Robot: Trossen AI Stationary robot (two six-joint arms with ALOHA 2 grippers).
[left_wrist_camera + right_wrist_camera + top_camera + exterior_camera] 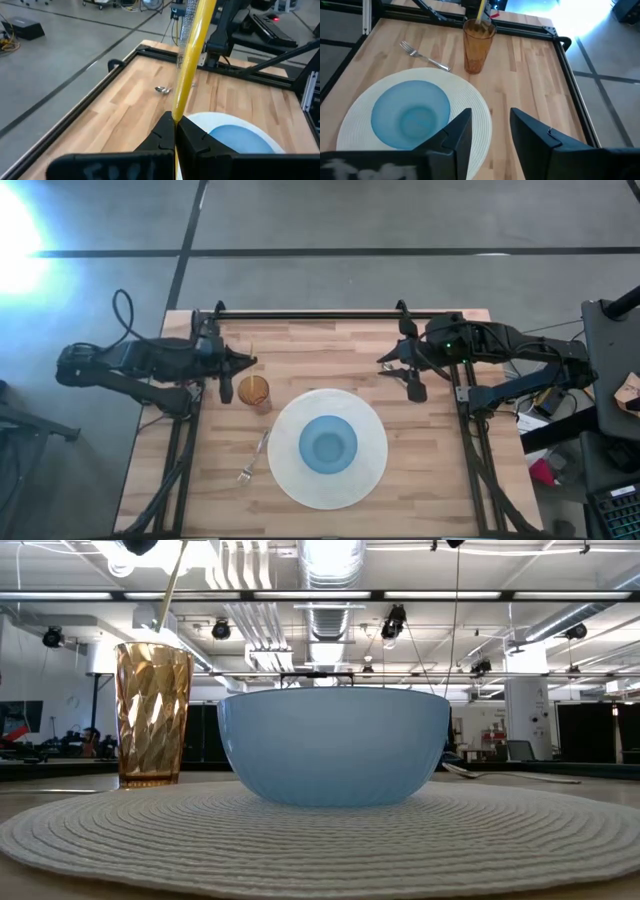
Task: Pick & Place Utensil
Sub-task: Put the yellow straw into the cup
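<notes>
The left gripper (248, 362) is hovering just above the amber cup (254, 391) near the table's (430, 480) left rear part, its fingers (165, 134) pressed together and pinching a yellow straw-like stick (192, 50) (what kind of utensil it is I cannot tell). The stick is reaching down into the cup, as the right wrist view (481, 10) is also showing. The right gripper (490, 131) is hanging over the table's right rear part, well apart from the cup; its fingers are standing spread with a clear gap between them, and nothing is sitting in that gap.

A blue bowl (328, 445) is resting at the middle of a round white woven placemat (372, 480) and is holding nothing. A metal fork (253, 459) is lying on the bare wood just beside the placemat's left edge, in front of the cup.
</notes>
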